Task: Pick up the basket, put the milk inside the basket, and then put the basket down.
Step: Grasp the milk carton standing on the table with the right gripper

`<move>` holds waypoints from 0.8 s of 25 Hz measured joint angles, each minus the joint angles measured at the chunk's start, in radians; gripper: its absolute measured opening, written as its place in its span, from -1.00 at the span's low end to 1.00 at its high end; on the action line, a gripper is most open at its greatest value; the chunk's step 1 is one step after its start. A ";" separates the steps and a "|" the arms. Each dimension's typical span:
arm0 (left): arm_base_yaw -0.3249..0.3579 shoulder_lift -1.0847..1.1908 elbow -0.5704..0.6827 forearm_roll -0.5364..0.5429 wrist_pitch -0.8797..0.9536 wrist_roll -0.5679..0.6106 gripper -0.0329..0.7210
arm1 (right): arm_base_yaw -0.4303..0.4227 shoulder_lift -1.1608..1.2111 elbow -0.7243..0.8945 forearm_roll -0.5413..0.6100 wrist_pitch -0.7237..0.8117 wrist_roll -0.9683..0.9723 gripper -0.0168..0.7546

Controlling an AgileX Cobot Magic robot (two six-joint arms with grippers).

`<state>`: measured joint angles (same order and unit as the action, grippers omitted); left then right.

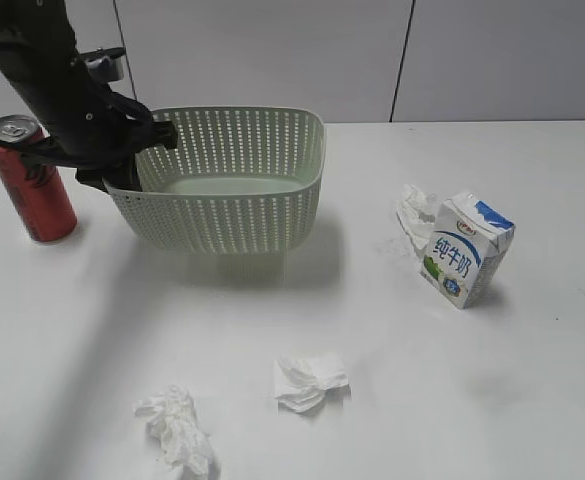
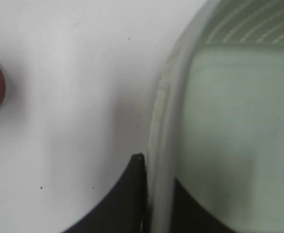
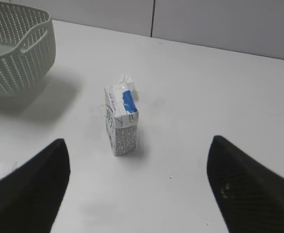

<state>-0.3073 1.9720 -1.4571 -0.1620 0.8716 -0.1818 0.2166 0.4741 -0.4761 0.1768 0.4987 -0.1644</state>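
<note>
The basket (image 1: 234, 180) is held clear of the tabletop (image 1: 392, 400) by the left tool (image 2: 146, 194), clamped on its left rim. The milk (image 1: 466, 248) stands apart on the right, ahead of the wide-open right tool (image 3: 137, 189). The one-sided hold may let the basket tilt or slip when the carton is dropped in

Our left arm (image 1: 47, 75) is a thick matte black tube, with a small grey fitting near its top and black cables looping along its lower end. The left pincer (image 2: 156, 194) has flat black fingers (image 2: 125, 199) that narrow to a sharp point; they show blurred in the left wrist view. Our right pincer (image 3: 137, 189) has two broad, rounded black fingers (image 3: 248, 189), the right-hand one with a fine woven, speckled texture on its surface.
</note>
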 joint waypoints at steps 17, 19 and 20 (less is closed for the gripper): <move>0.000 0.000 0.000 0.000 0.000 0.000 -0.90 | 0.011 0.973 -0.497 0.127 0.086 -0.222 0.79; 0.000 0.000 0.000 0.000 -0.001 0.000 -0.90 | 0.016 1.041 -0.535 0.132 0.112 -0.224 0.79; 0.000 0.000 0.000 0.000 -0.003 0.000 -0.90 | 0.020 1.070 -0.552 0.132 0.119 -0.225 0.79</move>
<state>-0.3073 1.9720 -1.4571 -0.1620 0.8687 -0.1818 0.2370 1.5440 -1.0281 0.3085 0.6182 -0.3894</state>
